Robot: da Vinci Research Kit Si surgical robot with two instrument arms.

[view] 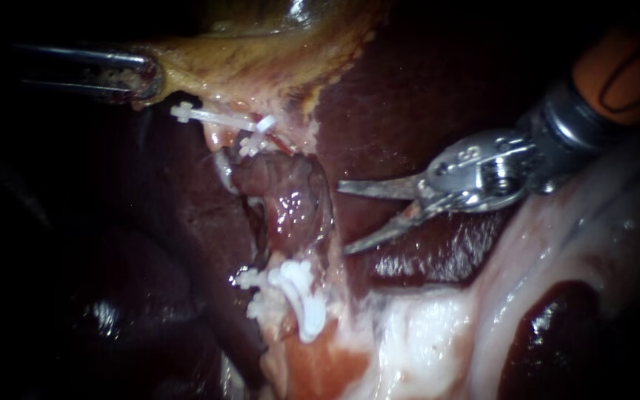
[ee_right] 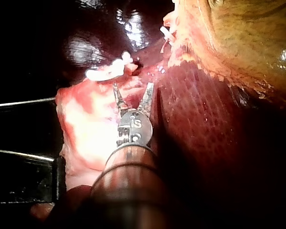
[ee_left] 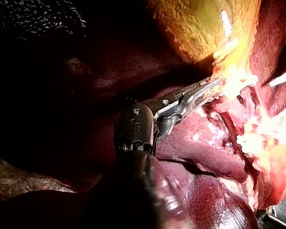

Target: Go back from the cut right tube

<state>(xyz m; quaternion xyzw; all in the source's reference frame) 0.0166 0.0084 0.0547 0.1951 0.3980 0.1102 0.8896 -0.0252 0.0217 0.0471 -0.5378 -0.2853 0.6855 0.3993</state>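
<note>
Cut tube (view: 287,200) lies on the liver (view: 424,96), between white clips (view: 301,300) below it and others up near the gallbladder (view: 261,52). Right instrument (view: 344,218) hangs just beside it without touching, its end effector spread and empty. Left instrument (view: 146,78) has its end effector pinching the gallbladder's edge
</note>
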